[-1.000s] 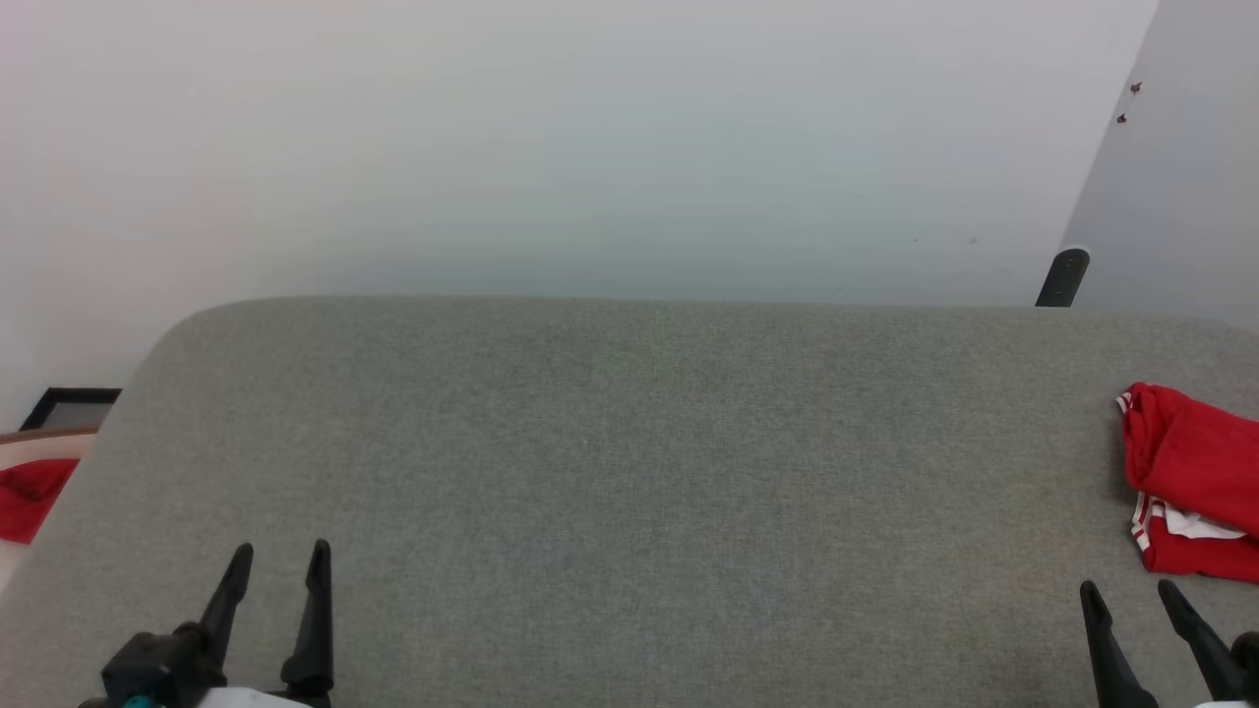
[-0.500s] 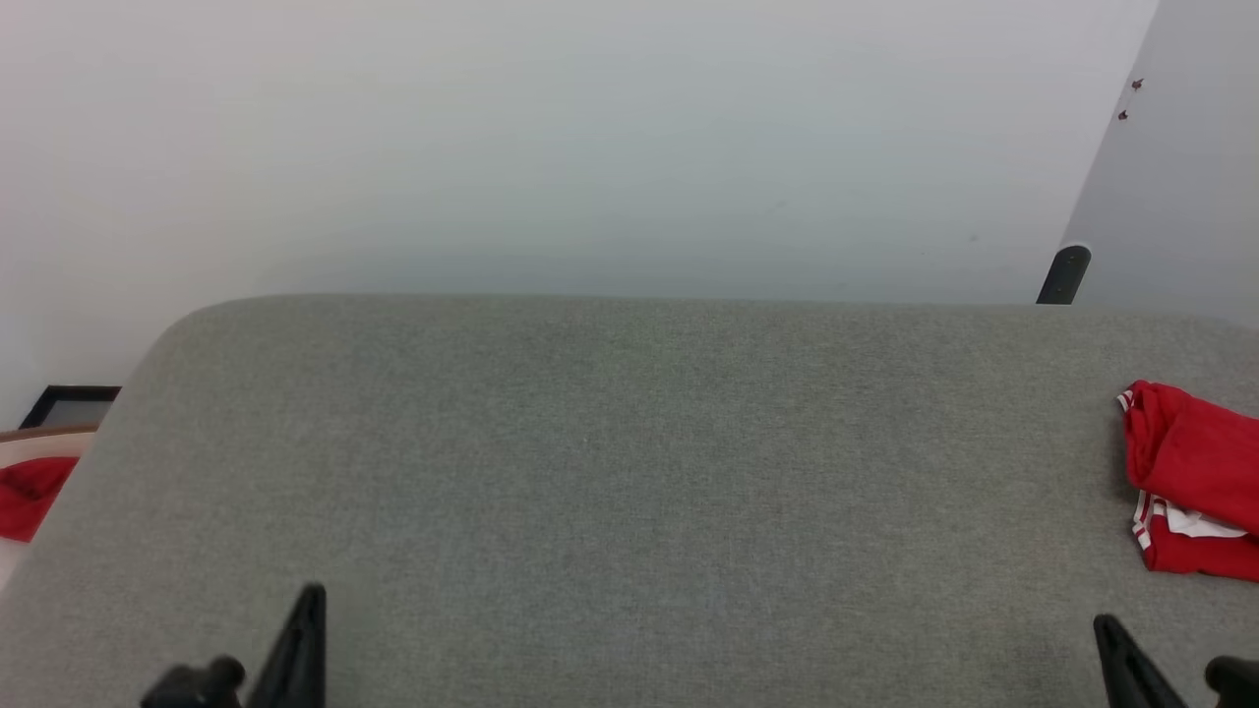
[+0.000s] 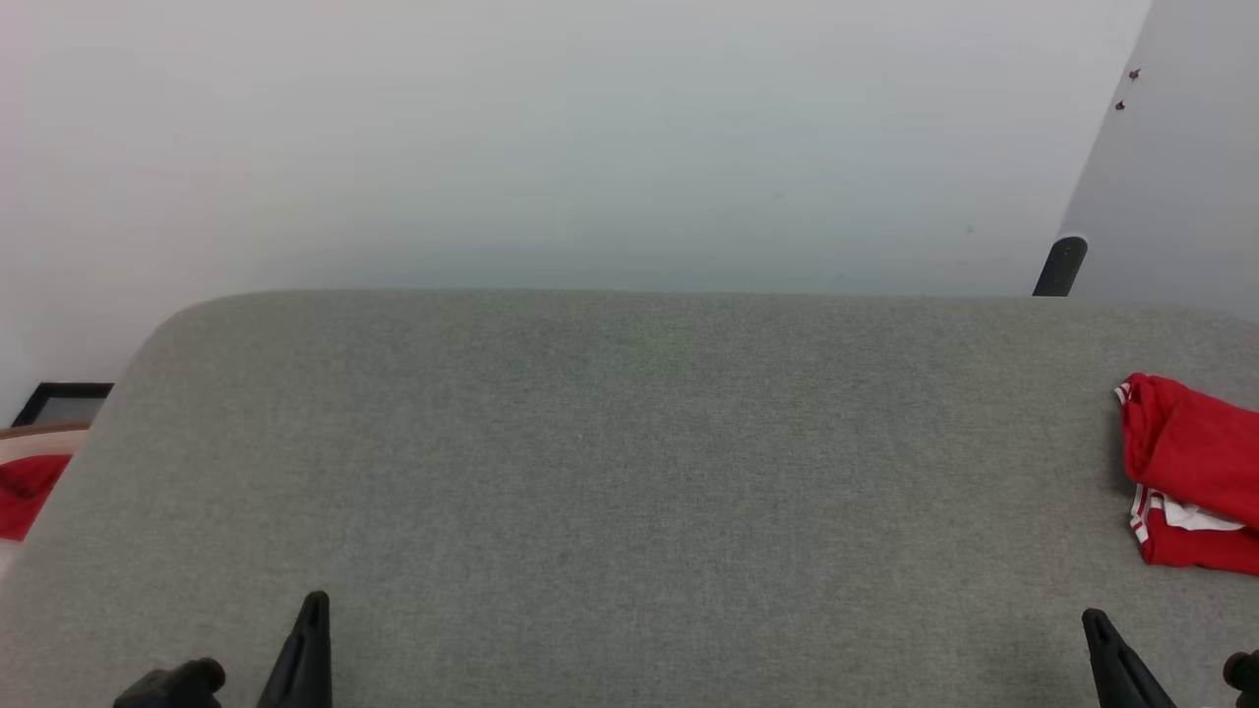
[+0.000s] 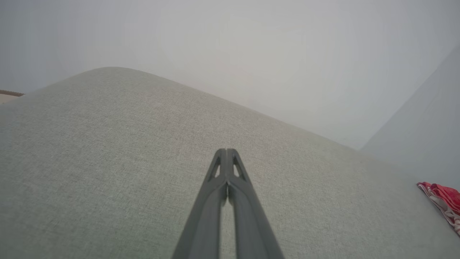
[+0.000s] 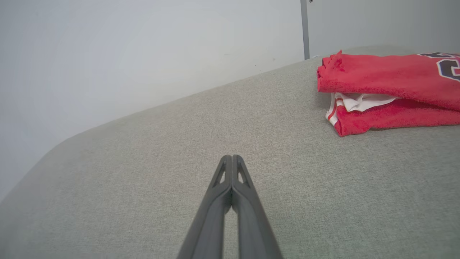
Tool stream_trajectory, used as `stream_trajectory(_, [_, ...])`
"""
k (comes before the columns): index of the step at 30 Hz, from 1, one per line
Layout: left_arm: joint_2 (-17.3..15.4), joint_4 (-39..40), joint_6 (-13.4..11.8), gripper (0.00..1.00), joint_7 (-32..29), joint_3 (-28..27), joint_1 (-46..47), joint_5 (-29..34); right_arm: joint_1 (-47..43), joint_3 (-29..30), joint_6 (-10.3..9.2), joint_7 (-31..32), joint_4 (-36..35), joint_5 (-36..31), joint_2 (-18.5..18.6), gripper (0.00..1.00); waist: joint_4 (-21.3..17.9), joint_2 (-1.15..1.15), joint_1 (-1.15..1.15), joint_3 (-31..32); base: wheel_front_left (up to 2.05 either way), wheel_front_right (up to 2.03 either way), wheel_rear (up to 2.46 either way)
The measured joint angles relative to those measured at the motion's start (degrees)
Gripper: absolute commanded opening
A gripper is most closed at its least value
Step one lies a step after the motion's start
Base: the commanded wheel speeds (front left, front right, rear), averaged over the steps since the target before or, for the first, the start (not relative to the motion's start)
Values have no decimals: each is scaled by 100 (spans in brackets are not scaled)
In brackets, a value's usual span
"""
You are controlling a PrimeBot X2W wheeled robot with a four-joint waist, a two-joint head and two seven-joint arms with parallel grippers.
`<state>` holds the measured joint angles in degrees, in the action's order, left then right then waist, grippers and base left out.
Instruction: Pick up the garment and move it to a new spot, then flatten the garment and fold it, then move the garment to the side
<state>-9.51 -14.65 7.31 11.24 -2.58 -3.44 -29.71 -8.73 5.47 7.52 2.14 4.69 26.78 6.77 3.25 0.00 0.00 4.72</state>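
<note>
The garment (image 3: 1192, 462) runs off the head view's right edge, and the right wrist view crops its chest lettering (image 5: 444, 68). A red cloth (image 3: 28, 490) at the left edge, perhaps bunched, is mostly cut off.

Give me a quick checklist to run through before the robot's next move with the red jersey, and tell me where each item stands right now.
1. The red jersey is folded: ok, it lies in a layered stack.
2. It sits at the right side of the grey fabric surface: ok.
3. The left gripper is free: ok, shut on nothing.
4. The right gripper is free: ok, shut, apart from the jersey.
5. Jersey wholly on the surface: cannot tell, its far end runs out of frame.
</note>
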Motion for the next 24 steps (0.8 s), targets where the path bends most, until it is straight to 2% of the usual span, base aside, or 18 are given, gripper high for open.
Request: stream_trajectory(24, [204, 18, 0, 0, -556, -123, 293, -1947, 445, 25, -1, 129, 289, 2018, -124, 0, -69, 0, 0, -104, 0, 0, 0])
